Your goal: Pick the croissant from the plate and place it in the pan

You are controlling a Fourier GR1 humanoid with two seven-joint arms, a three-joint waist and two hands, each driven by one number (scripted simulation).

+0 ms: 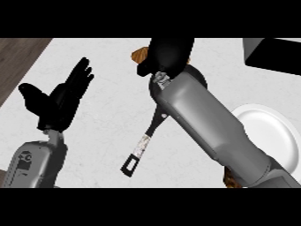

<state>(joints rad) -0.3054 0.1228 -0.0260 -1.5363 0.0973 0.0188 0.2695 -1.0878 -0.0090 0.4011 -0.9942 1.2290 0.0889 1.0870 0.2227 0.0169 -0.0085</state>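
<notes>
My right hand (167, 54) is at the top middle of the head view, fingers curled round the brown croissant (138, 54), of which only an edge shows at the hand's left. The hand hangs over the black pan (197, 76), which my right forearm mostly hides. The pan's long handle (144, 140) runs down and to the left from under the arm. The white plate (273, 132) lies at the right, bare, partly covered by my forearm. At the left my left hand (60, 98) rests open, fingers up, holding nothing.
A black box-like object (283, 56) sits at the top right corner of the counter. The counter's left edge (17, 95) runs diagonally beside wooden floor. A small brown thing (229, 181) peeks out under my right forearm at the bottom.
</notes>
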